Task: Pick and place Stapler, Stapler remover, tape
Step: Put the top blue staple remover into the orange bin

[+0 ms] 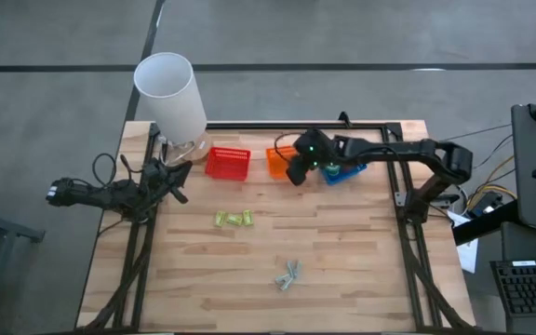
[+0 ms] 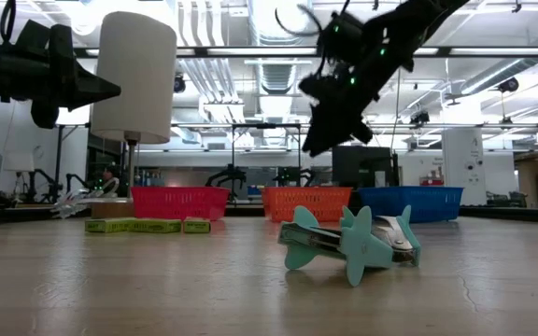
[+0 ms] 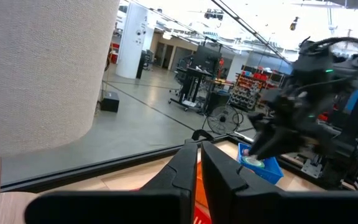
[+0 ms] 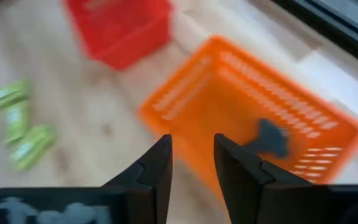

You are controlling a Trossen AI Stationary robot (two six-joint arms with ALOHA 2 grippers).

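Right gripper (image 1: 295,174) up in the air right over the orange basket (image 1: 275,160), fingers apart, holding nothing. Inside the orange basket, just past those fingers, a small dark thing (image 4: 269,138), too blurry to name. Red basket (image 1: 228,163) just beside the orange basket on one side, blue basket (image 1: 347,174) just beside it on the other, with something pale green (image 3: 253,162) lying in the blue one. Three little green boxes (image 1: 234,219) flat on the wooden table (image 1: 342,279), straight in front of the red basket, nearer to it than to the orange one. Teal stapler removers (image 1: 288,275) in a small heap well in front of the orange basket, farther out than the green boxes, touching each other. Left gripper (image 1: 177,186) well away from the orange basket, past the red basket, by the table's edge, fingers pressed together with nothing in them. Tall lamp (image 1: 170,93) with a white shade standing by the left gripper, behind the red basket.
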